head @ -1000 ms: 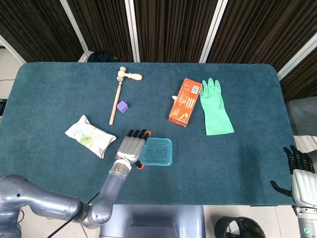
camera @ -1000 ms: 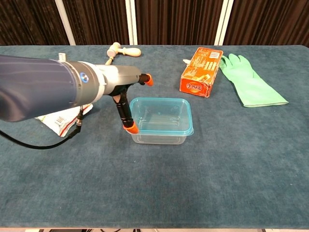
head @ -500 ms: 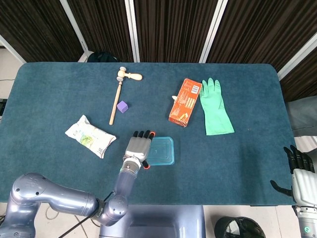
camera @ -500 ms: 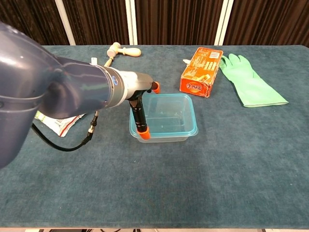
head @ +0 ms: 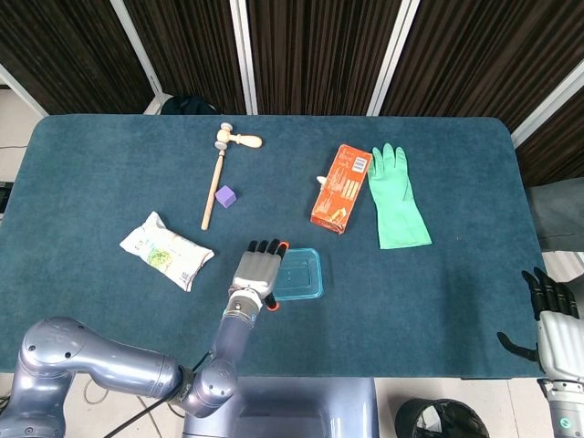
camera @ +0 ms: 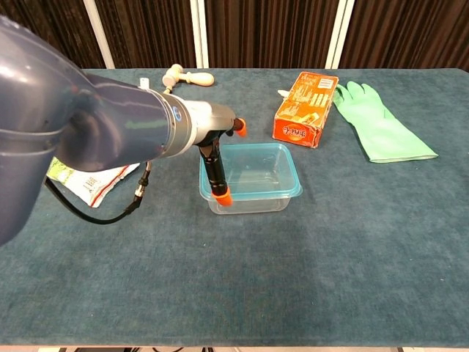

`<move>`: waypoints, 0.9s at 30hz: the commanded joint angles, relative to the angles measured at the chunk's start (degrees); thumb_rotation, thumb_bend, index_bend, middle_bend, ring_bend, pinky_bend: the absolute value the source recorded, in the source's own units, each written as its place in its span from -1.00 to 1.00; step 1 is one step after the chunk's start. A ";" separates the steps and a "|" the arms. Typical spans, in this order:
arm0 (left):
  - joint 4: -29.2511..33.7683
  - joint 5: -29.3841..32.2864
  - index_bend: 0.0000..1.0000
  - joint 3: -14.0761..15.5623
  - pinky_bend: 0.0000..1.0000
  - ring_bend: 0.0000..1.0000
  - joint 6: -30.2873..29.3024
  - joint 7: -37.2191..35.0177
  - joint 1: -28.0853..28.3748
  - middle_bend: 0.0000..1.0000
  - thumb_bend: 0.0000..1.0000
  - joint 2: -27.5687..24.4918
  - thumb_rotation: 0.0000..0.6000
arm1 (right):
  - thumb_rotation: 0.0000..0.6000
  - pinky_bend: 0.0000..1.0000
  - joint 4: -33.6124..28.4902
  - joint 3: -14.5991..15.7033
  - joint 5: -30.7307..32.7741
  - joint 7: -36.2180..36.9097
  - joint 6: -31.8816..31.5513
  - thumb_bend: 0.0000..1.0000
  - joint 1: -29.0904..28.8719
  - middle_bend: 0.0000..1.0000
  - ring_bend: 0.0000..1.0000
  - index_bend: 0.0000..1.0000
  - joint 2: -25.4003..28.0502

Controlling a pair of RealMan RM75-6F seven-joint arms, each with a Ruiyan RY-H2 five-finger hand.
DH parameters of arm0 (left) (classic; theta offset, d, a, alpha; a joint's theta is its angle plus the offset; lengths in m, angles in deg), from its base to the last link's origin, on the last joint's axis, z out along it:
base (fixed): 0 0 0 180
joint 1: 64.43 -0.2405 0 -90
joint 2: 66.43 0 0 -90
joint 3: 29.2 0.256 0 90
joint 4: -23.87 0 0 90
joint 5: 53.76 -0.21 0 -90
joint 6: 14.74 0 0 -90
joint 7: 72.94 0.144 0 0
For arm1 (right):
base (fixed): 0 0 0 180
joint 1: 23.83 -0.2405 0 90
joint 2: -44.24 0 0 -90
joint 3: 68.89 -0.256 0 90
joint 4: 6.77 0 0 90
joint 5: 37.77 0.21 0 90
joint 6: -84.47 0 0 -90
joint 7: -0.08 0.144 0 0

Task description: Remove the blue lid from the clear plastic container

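Left hand [head: 257, 272] sits at the near-left edge of the clear plastic container [camera: 253, 202], palm down, fingers spread and pointing away past the blue lid's far-left corner — an orange-tipped thumb hangs down against the container's left wall. It is open and holds nothing; whether the fingertips actually press on the lid, cannot tell. Lid still seated on the container, which lies just right of the hand on the surface [head: 109, 192], between its thumb and index finger.

Step in hand looks like getting purchase on the lid's left rim. To do it well: hook a fingertip under the lip at the corner nearest the thumb and peel upward, not push sideways — the light container will likely slide rather than release. A second hand to pin the base would help; the right hand [head: 552, 315] hangs off the surface far to the right, fingers apart, holding nothing.

Versus a second ago: the left hand has moved right, and the container has shifted right with it and turned slightly — pushed, not opened. Right hand unchanged.

Beyond the fingertips: orange box [head: 340, 188], green glove [head: 396, 198]. Off to the left: snack packet [head: 166, 249], wooden mallet [head: 222, 164], purple cube [head: 225, 195].
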 commanded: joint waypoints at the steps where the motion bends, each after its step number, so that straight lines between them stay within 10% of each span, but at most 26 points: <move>1: -0.26 0.29 -1.00 -0.03 -1.00 -1.00 0.00 -0.03 0.05 -1.00 -1.00 0.07 1.00 | 1.00 -1.00 -0.05 -0.04 0.14 0.08 0.03 -0.53 0.01 -1.00 -1.00 -1.00 0.01; 18: -6.07 1.31 -1.00 0.44 -0.85 -1.00 2.02 -0.08 1.14 -0.98 -0.99 3.73 1.00 | 1.00 -1.00 -0.07 -0.26 0.94 0.45 0.48 -0.53 -0.09 -1.00 -1.00 -1.00 0.14; 27: -8.78 -6.17 -0.95 3.21 -0.50 -0.74 3.12 -2.08 0.85 -0.58 -0.45 5.57 1.00 | 1.00 -1.00 -0.28 -0.31 1.23 0.46 0.56 -0.53 -0.09 -1.00 -1.00 -1.00 0.19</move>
